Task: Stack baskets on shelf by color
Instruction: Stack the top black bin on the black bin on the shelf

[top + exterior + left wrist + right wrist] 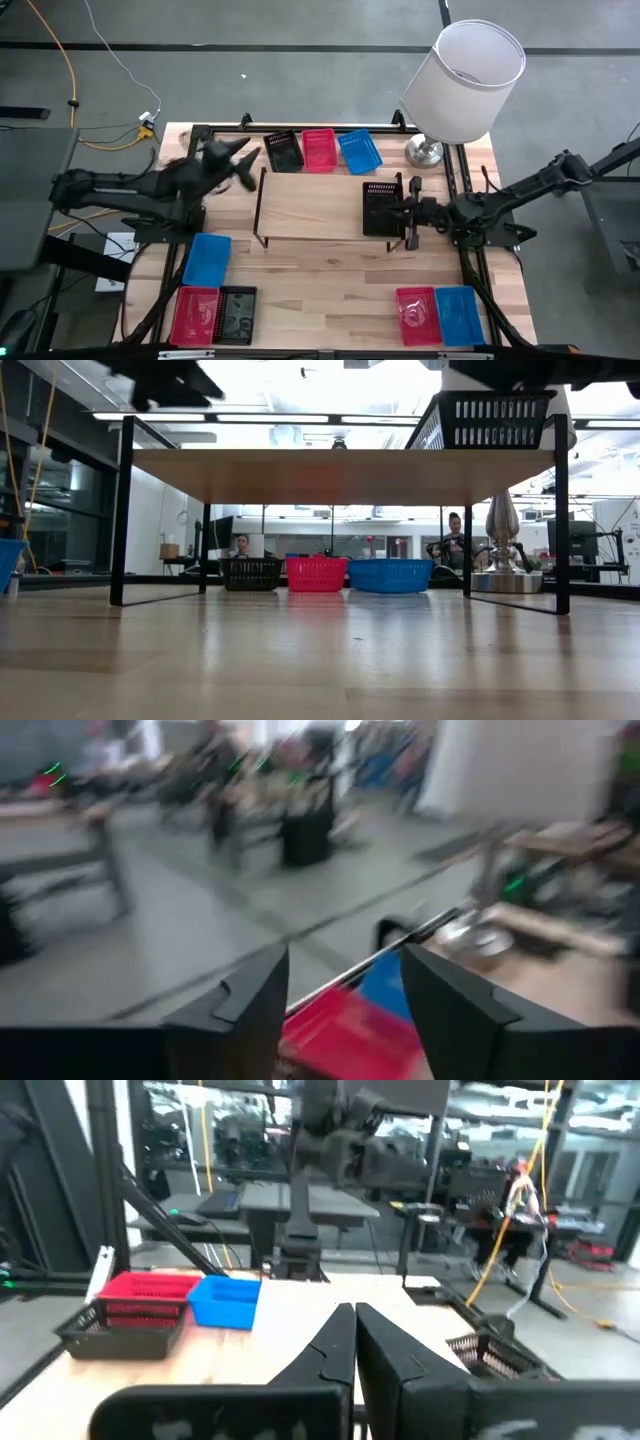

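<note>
Nine small perforated plastic baskets show from above: three black, three red and three blue. One black perforated basket [382,208] sits on the right end of the low shelf with the light wood top and thin black wire legs [310,205]; the rest of that top is bare. Behind the shelf, a row of three stands side by side on the table: a black basket [284,151], a red basket [320,150] and a blue basket [360,151]. At the front left lie a blue basket [207,259], a red basket [195,315] and a black basket [238,314], the last two side by side with the blue one just behind them. At the front right a red basket [416,314] and a blue basket [458,315] lie touching. What, if anything, lies in the baskets cannot be told. A white-shaded lamp on a silver base [466,80] stands at the back right corner. The right gripper [410,212] is at the shelf's right end, above the black basket there, its fingers closed together with nothing between them. The left gripper [245,165] hangs over the back left of the table near the black basket of the row, its fingers spread apart and empty.
</note>
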Available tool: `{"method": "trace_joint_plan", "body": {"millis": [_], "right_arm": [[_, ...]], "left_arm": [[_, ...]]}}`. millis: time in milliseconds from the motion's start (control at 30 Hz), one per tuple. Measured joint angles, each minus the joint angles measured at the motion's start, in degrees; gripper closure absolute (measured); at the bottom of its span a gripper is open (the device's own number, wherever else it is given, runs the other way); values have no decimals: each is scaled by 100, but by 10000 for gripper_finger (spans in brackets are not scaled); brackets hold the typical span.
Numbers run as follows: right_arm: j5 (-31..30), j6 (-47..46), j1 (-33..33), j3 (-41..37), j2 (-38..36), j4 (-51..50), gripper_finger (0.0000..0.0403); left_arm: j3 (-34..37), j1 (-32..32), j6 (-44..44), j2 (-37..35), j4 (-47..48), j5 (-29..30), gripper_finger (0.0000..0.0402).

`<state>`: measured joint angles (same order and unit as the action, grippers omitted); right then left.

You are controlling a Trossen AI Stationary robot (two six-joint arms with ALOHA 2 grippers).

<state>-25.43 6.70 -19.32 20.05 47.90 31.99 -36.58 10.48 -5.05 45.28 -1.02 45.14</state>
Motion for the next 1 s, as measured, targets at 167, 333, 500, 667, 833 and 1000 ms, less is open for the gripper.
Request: {"method": "trace_joint_plan", "body": {"millis": [167, 333, 500, 667, 833, 1000], "right_arm": [[26, -247, 51, 0, 392, 0, 403], [43, -327, 58, 0, 574, 0, 403], [42, -434, 58, 0, 572, 46, 403], [48, -647, 58, 0, 572, 13, 403], [68, -697, 53, 0, 572, 0, 403], [103, -823, 54, 0, 572, -1, 403]], "left_arm": [[-1277, 1163, -1180, 1403, 1433, -708, 190], [-2221, 2188, -2070, 2560, 2542, -1529, 188], [-2437, 2936, -2809, 3318, 2786, -2147, 188], [-2443, 3375, -3713, 3935, 3069, -3122, 188], [-2443, 3431, -4042, 4302, 3118, -3250, 188], [-2443, 3407, -4267, 4419, 3140, -3010, 188]]}}
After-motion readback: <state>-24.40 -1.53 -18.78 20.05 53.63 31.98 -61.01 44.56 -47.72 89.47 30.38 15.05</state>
